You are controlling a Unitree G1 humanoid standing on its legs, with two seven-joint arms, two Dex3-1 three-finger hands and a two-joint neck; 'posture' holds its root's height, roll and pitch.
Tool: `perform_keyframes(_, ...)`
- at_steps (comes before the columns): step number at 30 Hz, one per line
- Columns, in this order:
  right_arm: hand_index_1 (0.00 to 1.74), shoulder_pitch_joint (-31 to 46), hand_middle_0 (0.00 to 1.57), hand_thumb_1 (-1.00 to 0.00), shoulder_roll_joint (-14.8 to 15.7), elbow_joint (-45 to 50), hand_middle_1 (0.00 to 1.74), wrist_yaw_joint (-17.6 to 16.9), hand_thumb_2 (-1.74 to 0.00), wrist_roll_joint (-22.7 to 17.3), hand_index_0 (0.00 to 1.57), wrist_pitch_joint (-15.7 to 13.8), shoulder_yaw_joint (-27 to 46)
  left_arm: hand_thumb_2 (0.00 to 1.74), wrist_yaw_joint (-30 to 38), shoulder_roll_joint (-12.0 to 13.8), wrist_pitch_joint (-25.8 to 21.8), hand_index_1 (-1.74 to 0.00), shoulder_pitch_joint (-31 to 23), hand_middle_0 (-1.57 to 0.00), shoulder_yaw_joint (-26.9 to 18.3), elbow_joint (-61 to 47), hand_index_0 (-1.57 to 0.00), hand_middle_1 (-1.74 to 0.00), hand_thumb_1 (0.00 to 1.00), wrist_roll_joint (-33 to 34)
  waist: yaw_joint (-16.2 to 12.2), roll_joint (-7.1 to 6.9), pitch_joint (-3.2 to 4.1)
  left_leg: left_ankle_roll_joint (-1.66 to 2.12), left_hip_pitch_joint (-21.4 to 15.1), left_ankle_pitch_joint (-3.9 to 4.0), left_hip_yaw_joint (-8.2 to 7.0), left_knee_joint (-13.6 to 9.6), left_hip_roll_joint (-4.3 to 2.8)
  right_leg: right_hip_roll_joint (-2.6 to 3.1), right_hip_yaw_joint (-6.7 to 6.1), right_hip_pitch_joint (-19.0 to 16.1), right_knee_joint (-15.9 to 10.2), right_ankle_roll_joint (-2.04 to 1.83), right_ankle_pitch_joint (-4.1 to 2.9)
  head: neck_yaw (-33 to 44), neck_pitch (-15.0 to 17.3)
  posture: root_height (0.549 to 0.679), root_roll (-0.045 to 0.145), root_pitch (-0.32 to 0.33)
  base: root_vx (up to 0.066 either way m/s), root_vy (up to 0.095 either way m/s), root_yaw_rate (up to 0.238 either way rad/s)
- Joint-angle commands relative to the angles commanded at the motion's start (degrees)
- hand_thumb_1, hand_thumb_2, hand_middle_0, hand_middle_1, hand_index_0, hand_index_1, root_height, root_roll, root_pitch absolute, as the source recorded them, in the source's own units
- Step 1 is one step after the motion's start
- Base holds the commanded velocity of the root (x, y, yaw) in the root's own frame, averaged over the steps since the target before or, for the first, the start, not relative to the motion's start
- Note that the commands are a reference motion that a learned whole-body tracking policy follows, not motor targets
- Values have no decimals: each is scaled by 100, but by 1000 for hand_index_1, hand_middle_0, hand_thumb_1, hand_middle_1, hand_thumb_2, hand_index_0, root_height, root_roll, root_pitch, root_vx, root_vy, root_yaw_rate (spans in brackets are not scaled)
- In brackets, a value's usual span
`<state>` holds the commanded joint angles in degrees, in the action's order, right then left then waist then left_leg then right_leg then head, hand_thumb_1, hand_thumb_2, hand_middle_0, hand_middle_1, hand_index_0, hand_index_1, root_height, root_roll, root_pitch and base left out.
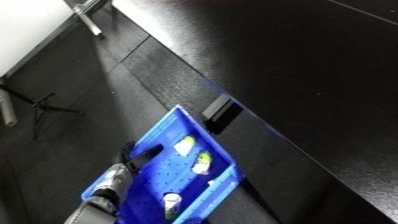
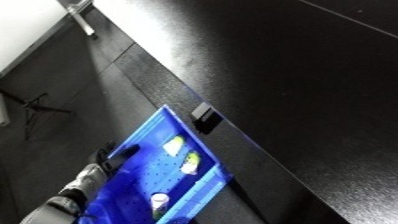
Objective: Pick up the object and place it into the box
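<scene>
Blue plastic marks the bin (image 1: pixel 182 125), which sits tilted at the dark table's (image 1: pixel 302 60) edge with several small things already lying in it: two pale yellowish pieces (image 1: pixel 202 161) and a small bottle (image 1: pixel 171 201). The left hand (image 1: pixel 142 152) rests at the bin's left rim; whether its fingers grip the rim or only lean on it, I cannot tell. No right hand shows. This looks like the placing end of the task, so the next move probably calls for turning back to find another object.
</scene>
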<state>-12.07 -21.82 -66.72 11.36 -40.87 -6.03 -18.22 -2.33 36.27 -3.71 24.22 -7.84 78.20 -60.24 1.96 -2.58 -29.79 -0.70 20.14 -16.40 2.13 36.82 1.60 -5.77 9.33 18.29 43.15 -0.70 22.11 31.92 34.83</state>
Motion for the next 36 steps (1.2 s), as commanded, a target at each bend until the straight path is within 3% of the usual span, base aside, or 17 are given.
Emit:
perform_keyframes(5, 0, -94, 0, 0, -55, -14, 0, -167, 0, -47, 0, -100, 90, 0, -701, -301, 174, 0, -231, 0, 269, -223, 0, 0, 0, 302, -67, 124, 0, 6, -44, -43, -89, 18, -26, 11, -95, 18, -68, -27, -81, -1496, 60, 638, 29, -37, -46, 38, -178)
perform_keyframes(9, 0, -252, 0, 0, -121, -47, 0, -247, 0, -42, 0, -61, 208, 0, -1123, -613, 281, 0, -280, 0, 618, -430, 0, 0, 0, 486, -150, 239, 0, 36, -106, 12, -150, -98, -56, 9, -174, 66, -114, -49, -162, -2599, 182, 639, 27, -33, -67, 54, -147)
perform_keyframes(13, 0, -441, 0, 0, -191, -121, 0, -232, 0, 0, 0, 51, 319, 0, -1402, -878, 413, 0, -222, 0, 1006, -557, 0, 0, 0, 922, -238, 314, 22, 50, -169, 53, -202, -193, -75, 6, -253, 103, -225, -90, -293, -3439, 376, 641, 25, -32, -50, 34, -141)
perform_keyframes(18, 0, -591, 0, 0, -243, -160, 0, -205, 0, 157, 0, 196, 399, 0, -1551, -1179, 439, 0, -277, 0, 1431, -649, 0, 0, 0, 1572, -338, 372, 86, 11, -200, -46, -270, -79, -70, 19, -368, 119, -322, -131, -428, -3947, 570, 642, 25, -38, -14, 31, -202)
perform_keyframes(22, 0, -554, 0, 0, -225, -163, 0, -167, 0, 311, 0, 229, 448, 0, -1492, -1332, 449, 0, -409, 0, 1580, -679, 0, 0, 0, 1885, -401, 391, 145, -30, -249, -142, -327, 31, -65, 37, -418, 93, -309, -137, -448, -4151, 747, 642, 25, -46, 10, 23, -186)
perform_keyframes(25, 0, -478, 0, 0, -189, -179, 0, -139, 0, 400, 0, 230, 478, 0, -1451, -1399, 462, 0, -527, 0, 1648, -676, 0, 0, 0, 2195, -425, 402, 201, -43, -331, -162, -355, 9, -72, 44, -439, 40, -333, -149, -457, -4218, 847, 642, 25, -51, 36, 6, -122)
perform_keyframes(29, 0, -323, 0, 0, -103, -230, 0, -116, 0, 496, 0, 209, 506, 0, -1448, -1495, 496, 0, -717, 0, 1696, -647, 0, 0, 0, 2407, -440, 429, 312, -11, -563, -61, -365, -289, -95, 57, -461, -117, -556, -200, -525, -4175, 938, 646, 23, -54, 66, -3, -68)
perform_keyframes(32, 0, -204, 0, 0, -44, -275, 0, -85, 0, 546, 0, 214, 546, 0, -1441, -1575, 486, 0, -873, 0, 1705, -624, 0, 0, 0, 2540, -437, 442, 436, 56, -845, 116, -349, -739, -111, 68, -450, -335, -924, -261, -630, -4165, 1037, 652, 21, -53, 83, -17, -11)
perform_keyframes(35, 0, -79, 0, 0, 12, -320, 0, -30, 0, 601, 0, 235, 606, 0, -1462, -1649, 465, 0, -1044, 0, 1699, -573, 0, 0, 0, 2712, -420, 440, 613, 154, -1172, 343, -322, -1301, -121, 72, -401, -652, -1485, -335, -790, -4171, 1149, 659, 20, -49, 107, -39, 17)
perform_keyframes(36, 0, -79, 0, 0, 12, -320, 0, -30, 0, 601, 0, 235, 606, 0, -1462, -1649, 465, 0, -1044, 0, 1699, -573, 0, 0, 0, 2712, -420, 440, 613, 154, -1172, 343, -322, -1301, -121, 72, -401, -652, -1485, -335, -790, -4171, 1149, 659, 20, -49, 113, -43, 21)
